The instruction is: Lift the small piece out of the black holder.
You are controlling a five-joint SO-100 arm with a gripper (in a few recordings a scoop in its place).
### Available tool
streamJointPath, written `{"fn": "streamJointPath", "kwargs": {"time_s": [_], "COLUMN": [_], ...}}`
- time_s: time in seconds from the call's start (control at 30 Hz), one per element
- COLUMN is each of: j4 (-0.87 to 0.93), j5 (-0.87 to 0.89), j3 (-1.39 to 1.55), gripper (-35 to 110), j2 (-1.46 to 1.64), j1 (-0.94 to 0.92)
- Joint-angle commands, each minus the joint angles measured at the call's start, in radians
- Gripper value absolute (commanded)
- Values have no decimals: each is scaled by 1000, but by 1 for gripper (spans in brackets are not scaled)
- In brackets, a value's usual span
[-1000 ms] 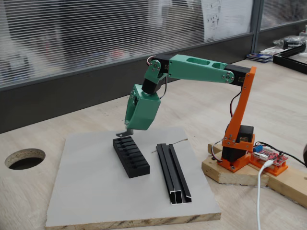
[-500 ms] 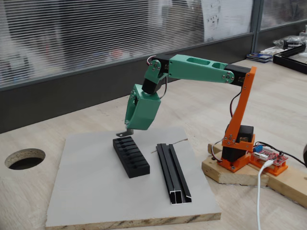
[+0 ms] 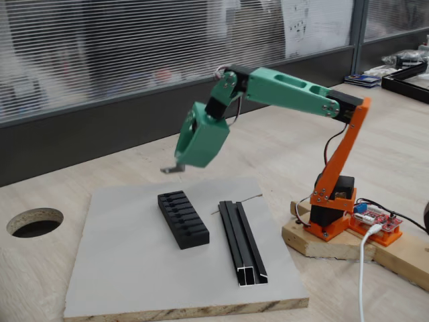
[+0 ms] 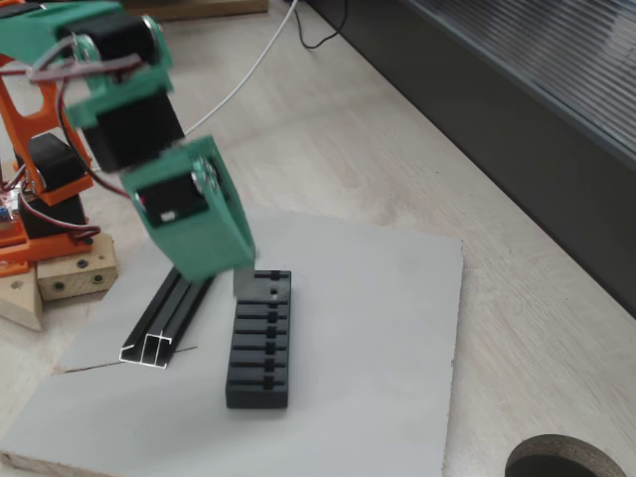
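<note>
The black holder [image 3: 183, 219] lies on the grey board [image 3: 127, 268], its slotted top facing up; in the other fixed view the holder [image 4: 260, 338] sits mid-board. My green gripper [image 3: 179, 163] hangs clear above the holder's far end, shut on the small piece [image 3: 172, 169], a thin grey bracket sticking out below its tip. Seen from above, the small piece covers part of the holder's far end, and shows as a grey tab just under the gripper. The piece is free of the slots.
A long black channelled rail [image 3: 241, 243] lies beside the holder on the board, also seen as the rail [image 4: 169, 320]. The orange arm base [image 3: 332, 215] stands on a wooden block at the right with cables. A round hole [image 3: 35, 221] is cut in the table at the left.
The gripper has risen slightly, carrying the small piece up from just above the holder's far end to a little higher. Holder and rail have not moved.
</note>
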State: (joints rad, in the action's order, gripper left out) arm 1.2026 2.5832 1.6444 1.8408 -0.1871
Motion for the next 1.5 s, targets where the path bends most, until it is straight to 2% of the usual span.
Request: {"fn": "streamJointPath", "kwargs": {"time_s": [0.0,0.67,1.47], "j4": [3,2,2], "j5": [17,17,17], "j3": [-15,-17,-17], "gripper": [5,5,5], "j2": [84,377,400], "j1": [-8,5,5]}}
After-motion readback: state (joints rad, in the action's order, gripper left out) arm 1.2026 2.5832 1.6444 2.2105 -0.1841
